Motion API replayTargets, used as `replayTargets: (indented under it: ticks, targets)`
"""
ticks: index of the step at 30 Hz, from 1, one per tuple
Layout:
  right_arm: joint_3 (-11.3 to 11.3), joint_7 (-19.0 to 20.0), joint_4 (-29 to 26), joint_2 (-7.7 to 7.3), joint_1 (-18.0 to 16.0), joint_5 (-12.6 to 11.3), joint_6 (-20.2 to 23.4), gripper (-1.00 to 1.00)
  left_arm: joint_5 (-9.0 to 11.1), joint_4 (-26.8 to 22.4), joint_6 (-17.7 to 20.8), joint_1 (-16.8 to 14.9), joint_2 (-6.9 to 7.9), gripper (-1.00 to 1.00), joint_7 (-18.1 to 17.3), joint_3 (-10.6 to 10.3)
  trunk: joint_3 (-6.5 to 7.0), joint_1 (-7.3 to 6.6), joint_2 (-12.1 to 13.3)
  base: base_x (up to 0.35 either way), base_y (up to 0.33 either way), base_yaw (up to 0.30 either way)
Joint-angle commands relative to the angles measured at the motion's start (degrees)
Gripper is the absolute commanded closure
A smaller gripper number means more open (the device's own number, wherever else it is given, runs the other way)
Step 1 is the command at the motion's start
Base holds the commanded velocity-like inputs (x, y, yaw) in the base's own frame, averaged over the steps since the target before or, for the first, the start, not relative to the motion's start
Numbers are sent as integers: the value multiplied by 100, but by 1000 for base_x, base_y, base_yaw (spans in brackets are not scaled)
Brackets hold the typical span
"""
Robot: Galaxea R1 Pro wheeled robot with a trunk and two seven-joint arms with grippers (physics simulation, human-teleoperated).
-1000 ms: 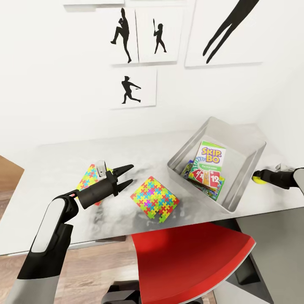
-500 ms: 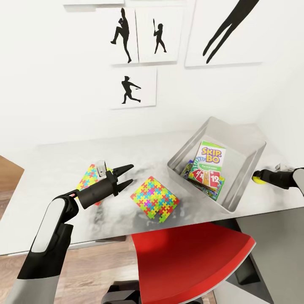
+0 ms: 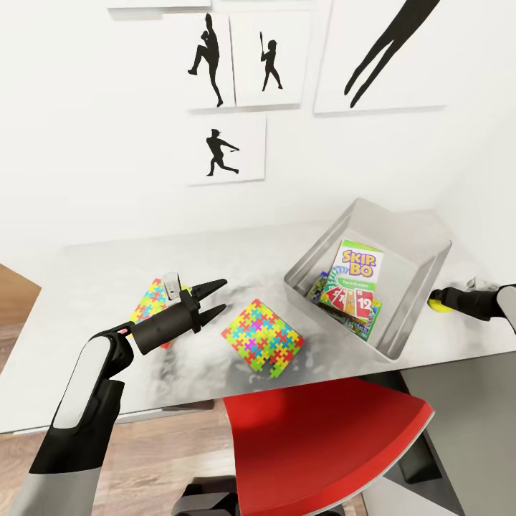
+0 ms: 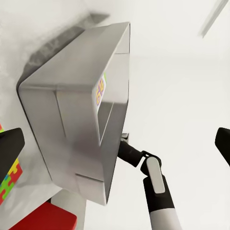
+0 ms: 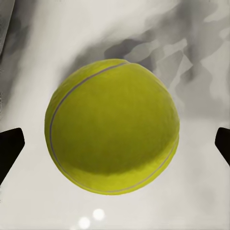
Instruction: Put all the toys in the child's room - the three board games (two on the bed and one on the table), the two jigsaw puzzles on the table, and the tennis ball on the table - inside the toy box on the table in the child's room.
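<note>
Between the right gripper's [image 5: 115, 143] spread black fingertips sits the fuzzy round tennis ball [image 5: 112, 125], resting on the smooth grey table [image 3: 86, 287], ungripped. Beside that gripper, the flared metal-grey toy box [image 3: 423, 276] holds glossy flat board games [image 3: 351, 283]. The left gripper [image 3: 213, 297] hovers open and empty, flanked by two flat jigsaw puzzles [image 3: 263, 337].

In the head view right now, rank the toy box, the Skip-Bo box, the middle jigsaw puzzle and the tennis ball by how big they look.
1. toy box
2. middle jigsaw puzzle
3. Skip-Bo box, close to the puzzle, partly tilted, so unsure
4. tennis ball, mostly hidden by the right arm
</note>
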Motion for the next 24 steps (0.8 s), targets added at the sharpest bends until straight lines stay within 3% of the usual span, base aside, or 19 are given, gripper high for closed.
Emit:
replayTargets:
  ticks: [1,24]
  targets:
    - [-1,18,-2,-2,-6,14,24,-100,60,-4,22,-4,-1,-100,59,4,-8,3,-9,0,0,0]
    - [-1,18,-2,7,-20,16,18,-100,61,-4,22,-4,-1,-100,59,0,-8,3,-9,0,0,0]
